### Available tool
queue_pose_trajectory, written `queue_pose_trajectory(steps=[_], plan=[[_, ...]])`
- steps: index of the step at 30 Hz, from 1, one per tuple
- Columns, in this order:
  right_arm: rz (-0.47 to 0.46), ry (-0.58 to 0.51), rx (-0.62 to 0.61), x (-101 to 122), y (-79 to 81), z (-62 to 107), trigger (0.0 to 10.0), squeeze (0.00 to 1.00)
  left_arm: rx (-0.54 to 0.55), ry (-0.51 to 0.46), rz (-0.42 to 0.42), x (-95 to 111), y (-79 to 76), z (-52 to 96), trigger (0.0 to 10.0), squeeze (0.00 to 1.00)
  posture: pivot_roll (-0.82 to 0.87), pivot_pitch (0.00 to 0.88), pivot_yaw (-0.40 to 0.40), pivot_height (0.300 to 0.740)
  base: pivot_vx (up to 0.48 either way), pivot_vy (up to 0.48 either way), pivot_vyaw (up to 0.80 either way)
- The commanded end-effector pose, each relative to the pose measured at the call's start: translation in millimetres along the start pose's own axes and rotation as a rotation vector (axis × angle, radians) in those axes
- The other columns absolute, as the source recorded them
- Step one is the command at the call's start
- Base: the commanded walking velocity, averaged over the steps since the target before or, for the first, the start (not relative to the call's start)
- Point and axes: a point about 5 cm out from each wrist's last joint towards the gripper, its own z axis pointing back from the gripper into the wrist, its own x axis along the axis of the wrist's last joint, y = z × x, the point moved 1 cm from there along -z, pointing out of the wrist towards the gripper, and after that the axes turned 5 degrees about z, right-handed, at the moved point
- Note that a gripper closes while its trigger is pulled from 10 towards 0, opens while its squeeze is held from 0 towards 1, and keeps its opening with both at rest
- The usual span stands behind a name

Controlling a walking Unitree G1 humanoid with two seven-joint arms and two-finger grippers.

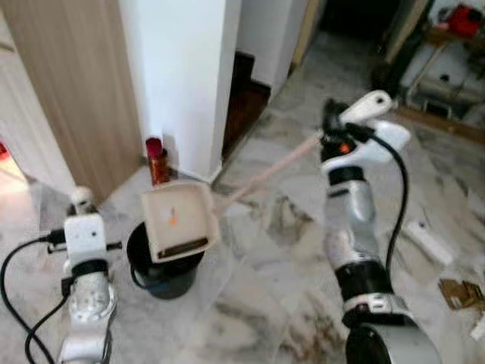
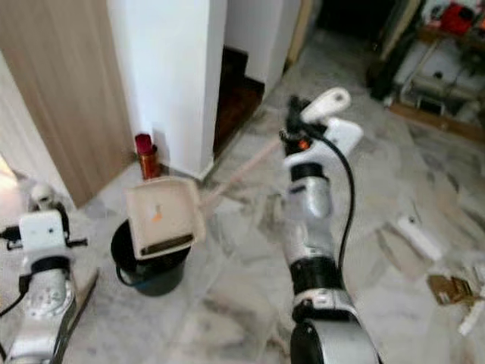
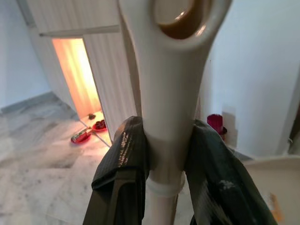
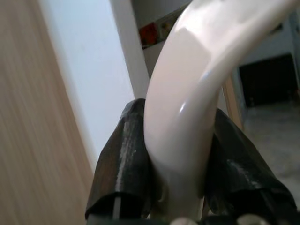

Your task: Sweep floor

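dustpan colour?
Cream dustpan, tipped over the dark bin; clearest in the left eye view.

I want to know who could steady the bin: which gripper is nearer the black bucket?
Left. The left gripper, shut on a broom handle, is just beside the black bucket. The right gripper holds the dustpan handle far off, across the floor.

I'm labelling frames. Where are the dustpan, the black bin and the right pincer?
dustpan point(image 1: 179, 218): left eye view, on its tray.
black bin point(image 1: 163, 279): left eye view, on its front wall.
right pincer point(image 4: 180, 154): right wrist view, between its fingertips.
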Motion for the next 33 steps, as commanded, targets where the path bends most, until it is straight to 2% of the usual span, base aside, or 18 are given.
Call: queue_pose_trajectory(steps=[1, 12, 18, 30, 33], plan=[[-0.029, -0.081, 0.025, 15.2, 12.5, -8.8, 10.0, 0.0, 0.008, -0.062, -0.007, 11.0, 3.0, -3.6, 10.0, 0.0, 0.26, 0.0, -0.142, 0.74, 0.352, 0.0, 0.0], [-0.027, -0.073, 0.031, 13.9, 13.1, -7.4, 10.0, 0.0, 0.029, -0.074, -0.002, 11.9, 6.6, -0.8, 10.0, 0.0, 0.26, 0.0, -0.15, 0.74, 0.34, 0.0, 0.0], [-0.022, -0.067, 0.035, 13.1, 13.5, -7.2, 10.0, 0.0, 0.032, -0.083, 0.002, 13.3, 6.5, -0.2, 10.0, 0.0, 0.26, 0.0, -0.154, 0.74, 0.0, 0.0, 0.55], [-0.029, -0.081, 0.032, 15.7, 14.1, -7.0, 10.0, 0.0, 0.035, -0.084, 0.006, 13.4, 5.6, 2.3, 10.0, 0.0, 0.26, 0.0, -0.162, 0.74, 0.0, 0.0, 0.0], [-0.005, -0.096, 0.05, 18.3, 17.1, -7.1, 10.0, 0.0, 0.036, -0.086, 0.005, 13.4, 5.5, 2.4, 10.0, 0.0, 0.26, 0.0, -0.162, 0.74, 0.0, 0.0, 0.0]])
